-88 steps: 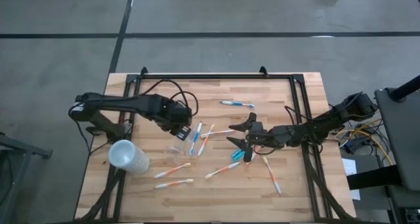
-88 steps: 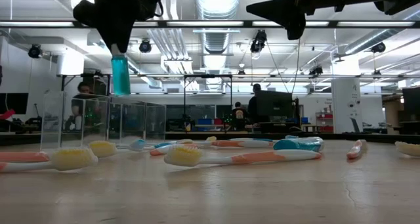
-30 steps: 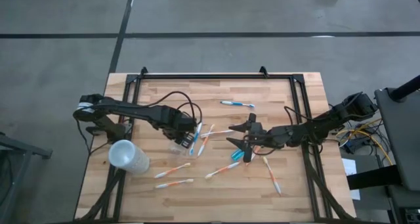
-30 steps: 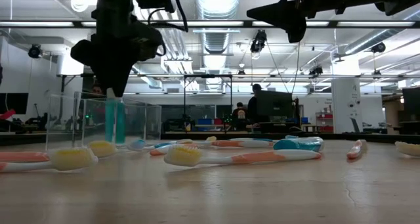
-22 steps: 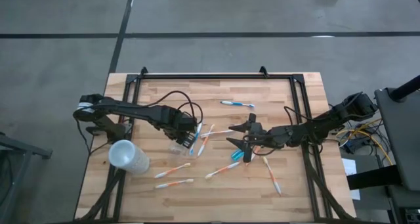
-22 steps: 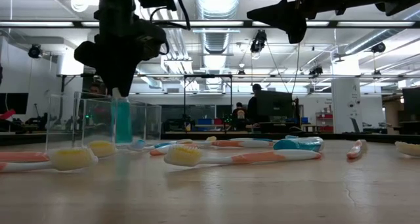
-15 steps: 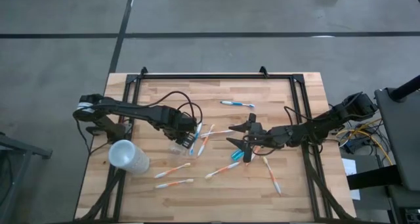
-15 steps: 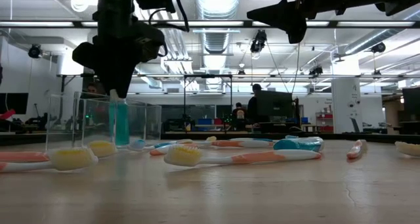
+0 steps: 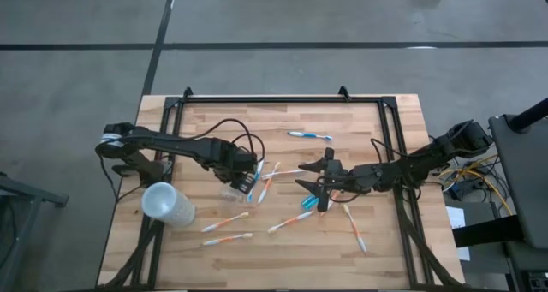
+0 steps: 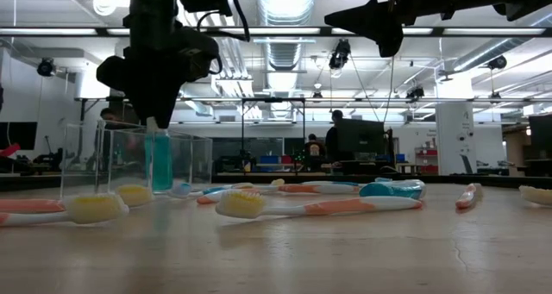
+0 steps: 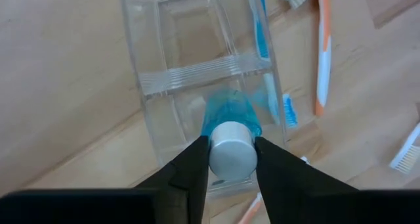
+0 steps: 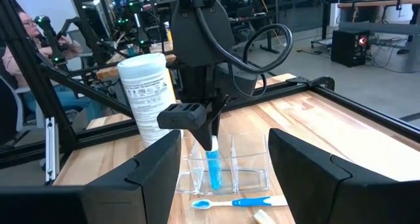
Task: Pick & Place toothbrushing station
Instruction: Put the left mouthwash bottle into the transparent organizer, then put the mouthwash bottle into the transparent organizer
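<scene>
A small blue toothpaste tube (image 11: 230, 113) stands upright, silver cap up, inside one compartment of a clear, rectangular, divided holder (image 11: 190, 73) on the table's left half (image 9: 228, 190). My left gripper (image 11: 230, 142) points down over the holder, shut on the tube. Several white-orange and white-blue toothbrushes (image 9: 224, 221) lie flat on the wood around the middle. My right gripper (image 9: 315, 174) hovers level above the middle right, open, with nothing between its fingers. My left gripper pinches the tube's silver cap (image 11: 216, 159) between its two fingers (image 11: 193, 171), one on each side. It comes from above, pointing down. The tube hangs upright below the fingers inside the holder (image 10: 158, 160). Whether its lower end rests on the holder's floor, I cannot tell.
A large frosted whitish cup (image 9: 167, 204) lies near the front left, close to the holder. A blue toothbrush (image 12: 233, 201) lies right beside the holder. Dark frame rails (image 9: 282, 98) run along the table's far, left and right sides. Bare wood shows at the far middle.
About three seconds ago my left gripper held the tube above the table. It has since come down and a little toward the right, lowering the tube into the holder. Over the last second both arms have kept still.
</scene>
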